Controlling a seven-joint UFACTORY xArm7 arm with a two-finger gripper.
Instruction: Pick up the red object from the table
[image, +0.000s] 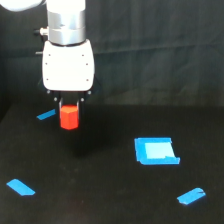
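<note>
The white, smooth-cased gripper (69, 106) pinches the small red-orange hexagonal block (69, 116) just beneath its body, above the matte black table (110, 200).

A dark, faintly creased curtain (160, 50) hangs behind the tabletop's (110, 200) far edge. The surface is matte black and evenly lit, with blue tape marks (156, 151) scattered toward its corners
</note>
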